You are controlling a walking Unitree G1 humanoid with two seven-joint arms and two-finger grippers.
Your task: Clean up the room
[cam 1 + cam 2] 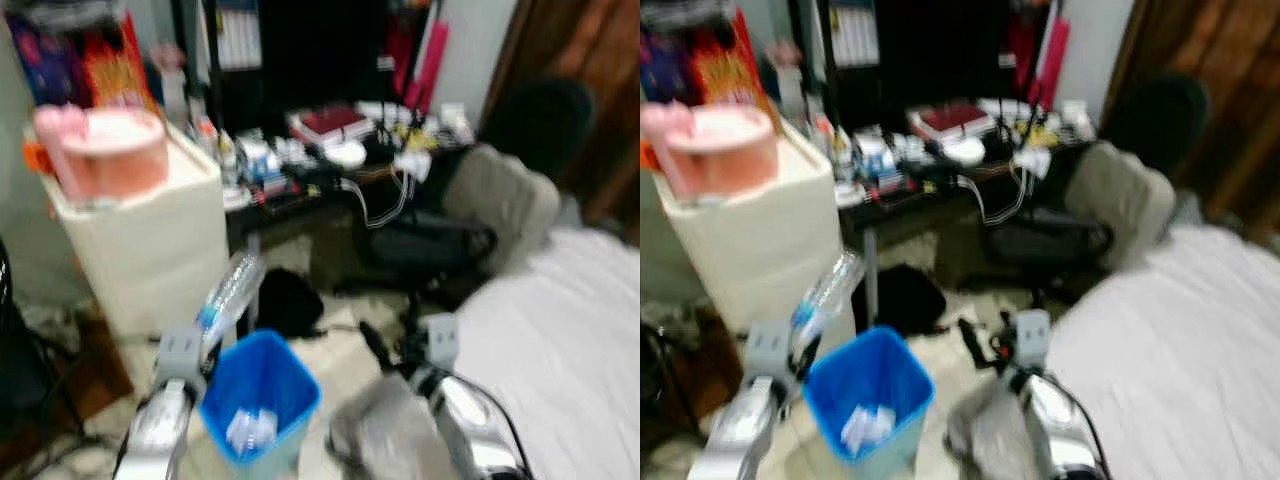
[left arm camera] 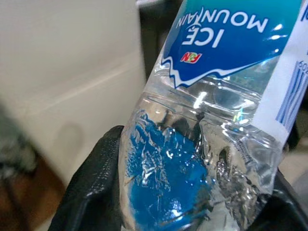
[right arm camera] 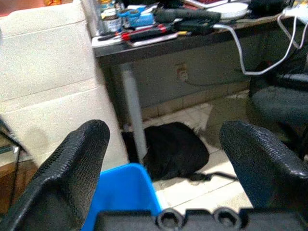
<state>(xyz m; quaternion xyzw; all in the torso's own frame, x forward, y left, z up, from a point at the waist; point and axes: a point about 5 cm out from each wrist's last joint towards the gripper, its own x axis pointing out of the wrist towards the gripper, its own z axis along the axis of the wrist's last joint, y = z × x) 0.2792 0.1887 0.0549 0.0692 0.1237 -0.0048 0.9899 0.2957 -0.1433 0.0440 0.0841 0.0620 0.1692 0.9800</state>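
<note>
A crumpled clear plastic water bottle with a blue label [image 2: 202, 139] is being held in the left tool [image 1: 205, 345], its two black fingers [image 2: 91, 187] pressed against the bottle's sides. The bottle is being carried tilted, just above and beside the far-left rim of the blue plastic waste bin [image 1: 262, 392], where some pale crumpled rubbish is already lying. The right tool [image 3: 180, 166] is being kept wide and empty, low over the floor to the right of the bin.

The step in hand is judged to be the binning of the bottle. For the next move, the left tool would need to be brought over the bin's mouth before the fingers are parted, so that the bottle is not caught on the rim.

Room is tight on the left, where a tall cream-white cabinet [image 1: 150, 240] is standing close beside the bin. Behind it, a black bag [image 3: 173, 149] is lying on the floor under the cluttered dark desk [image 1: 300, 185]. To the right, a white-sheeted bed [image 1: 560, 340] and a black office chair [image 1: 450, 235] are bounding the open floor.
</note>
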